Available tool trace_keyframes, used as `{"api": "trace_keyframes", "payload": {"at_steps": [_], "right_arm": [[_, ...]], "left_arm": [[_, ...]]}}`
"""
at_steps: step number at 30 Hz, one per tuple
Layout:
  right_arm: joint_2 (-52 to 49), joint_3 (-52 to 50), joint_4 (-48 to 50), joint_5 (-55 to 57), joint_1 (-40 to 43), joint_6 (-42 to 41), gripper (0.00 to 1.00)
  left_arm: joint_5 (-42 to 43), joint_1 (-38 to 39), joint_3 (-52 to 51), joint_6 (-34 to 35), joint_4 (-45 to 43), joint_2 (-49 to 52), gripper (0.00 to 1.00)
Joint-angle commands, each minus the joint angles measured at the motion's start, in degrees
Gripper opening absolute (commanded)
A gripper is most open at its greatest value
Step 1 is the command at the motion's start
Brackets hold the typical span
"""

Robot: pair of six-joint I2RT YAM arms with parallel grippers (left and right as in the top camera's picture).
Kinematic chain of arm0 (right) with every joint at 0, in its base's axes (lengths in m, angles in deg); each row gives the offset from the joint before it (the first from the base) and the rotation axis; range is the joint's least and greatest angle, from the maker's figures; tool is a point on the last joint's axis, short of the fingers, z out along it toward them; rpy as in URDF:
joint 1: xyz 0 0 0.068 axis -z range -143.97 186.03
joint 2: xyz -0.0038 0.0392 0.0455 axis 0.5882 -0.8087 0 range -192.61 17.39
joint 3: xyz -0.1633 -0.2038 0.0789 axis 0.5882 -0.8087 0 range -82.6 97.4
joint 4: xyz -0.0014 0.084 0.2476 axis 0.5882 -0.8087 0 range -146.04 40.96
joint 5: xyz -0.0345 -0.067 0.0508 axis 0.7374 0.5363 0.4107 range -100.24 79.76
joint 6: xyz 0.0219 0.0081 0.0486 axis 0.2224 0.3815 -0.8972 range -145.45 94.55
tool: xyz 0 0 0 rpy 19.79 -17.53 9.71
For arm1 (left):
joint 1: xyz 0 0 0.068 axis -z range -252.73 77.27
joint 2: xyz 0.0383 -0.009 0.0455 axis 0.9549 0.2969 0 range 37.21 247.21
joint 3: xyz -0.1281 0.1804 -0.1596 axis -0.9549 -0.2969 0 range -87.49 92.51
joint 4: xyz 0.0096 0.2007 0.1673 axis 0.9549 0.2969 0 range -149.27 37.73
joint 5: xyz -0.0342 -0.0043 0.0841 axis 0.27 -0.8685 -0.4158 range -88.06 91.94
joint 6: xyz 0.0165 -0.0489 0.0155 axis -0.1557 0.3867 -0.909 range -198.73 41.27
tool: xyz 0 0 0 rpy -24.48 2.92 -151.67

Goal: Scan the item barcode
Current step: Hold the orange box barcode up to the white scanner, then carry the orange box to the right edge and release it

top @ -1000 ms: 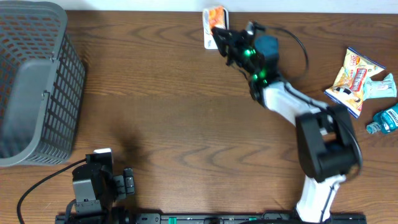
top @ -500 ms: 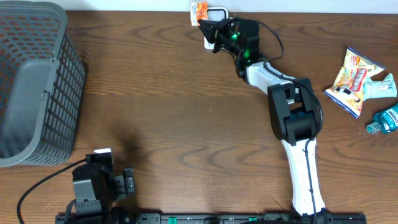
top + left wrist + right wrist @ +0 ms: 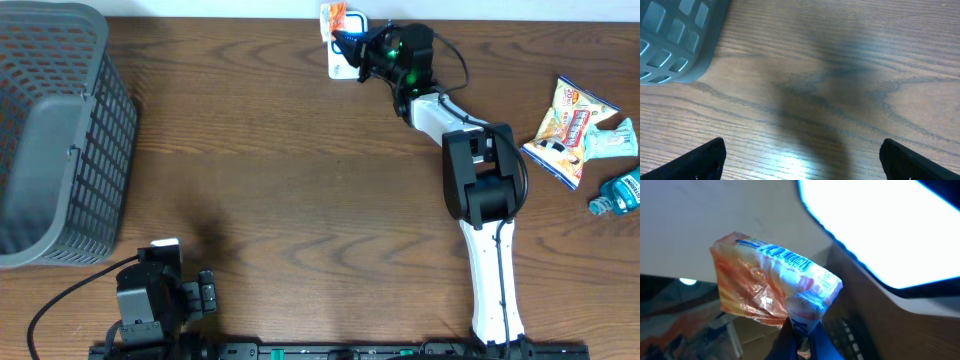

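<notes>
Packet scanning is being carried out: the orange crinkly plastic snack packet (image 3: 765, 287) is being clenched by the right gripper (image 3: 801, 336) beside the white glowing scanner (image 3: 880, 230) at the table's far edge, apparently so that its barcode is being lit, while the left gripper (image 3: 800, 160) is being held released and empty.

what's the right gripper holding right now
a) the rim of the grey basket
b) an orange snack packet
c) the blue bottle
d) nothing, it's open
b: the right gripper is shut on the orange snack packet, pinching its lower edge and holding it up beside the white scanner at the far edge of the table.
</notes>
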Motion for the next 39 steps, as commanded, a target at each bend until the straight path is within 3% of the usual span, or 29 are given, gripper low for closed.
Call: {"api": "trace_keyframes", "payload": {"at_steps": [1,9,12,15,17,21,24,27,31,39], "right_arm": [[-0.70,1.33,-1.88,-2.58,0.11,0.17,0.01],[4.87,1.33,-3.93,-7.37,0.35,21.24,0.02],[9.99,1.33,-11.78,-9.35,0.85,27.23,0.02],[15.74,1.33,-25.90,-7.37,2.43,38.49,0.02],[19.96,1.33,-38.77,-0.02,3.67,48.54,0.02],[28.57,1.33,-65.07,34.29,5.33,62.23,0.01],[32.26,1.33,-76.22,61.31,5.86,65.26,0.01],[32.72,1.29,-82.47,76.72,7.21,68.76,0.01],[31.06,-1.77,-84.74,80.48,10.91,73.92,0.01],[24.94,-12.24,-80.17,78.42,21.94,73.90,0.07]], "left_arm": [[-0.28,0.17,-0.02,-0.52,0.13,-0.04,0.98],[-0.28,0.17,-0.02,-0.52,0.11,-0.04,0.98],[-0.28,0.17,-0.02,-0.52,0.13,-0.04,0.98],[-0.28,0.17,-0.02,-0.52,0.11,-0.04,0.98],[-0.28,0.17,-0.02,-0.52,0.11,-0.04,0.98],[-0.28,0.17,-0.02,-0.52,0.13,-0.04,0.98],[-0.28,0.17,-0.02,-0.52,0.13,-0.04,0.98],[-0.28,0.17,-0.02,-0.52,0.11,-0.04,0.98],[-0.28,0.17,-0.02,-0.52,0.13,-0.04,0.98],[-0.28,0.17,-0.02,-0.52,0.11,-0.04,0.98]]}}
